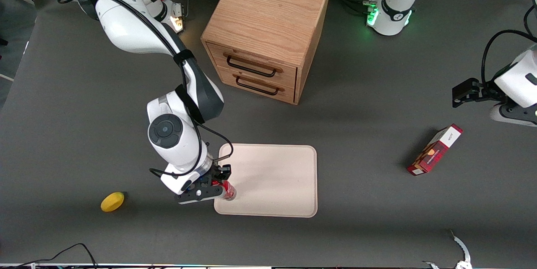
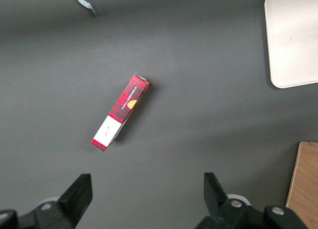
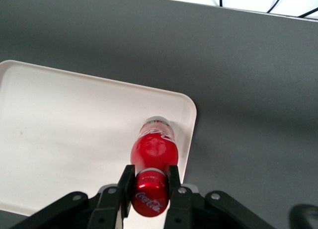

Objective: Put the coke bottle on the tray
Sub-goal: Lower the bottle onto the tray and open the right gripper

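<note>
Gripper (image 3: 150,189) clamped on bottle (image 3: 152,154) cap, fingers (image 3: 125,185) touching both sides. Bottle upright below, base over tray (image 3: 74,139) corner nearest the lemon (image 1: 112,201).

White Coca-Cola script on the red cap of the coke bottle (image 3: 150,189) in my gripper (image 3: 150,189), carton box (image 2: 119,112) lettering unreadable.
</note>
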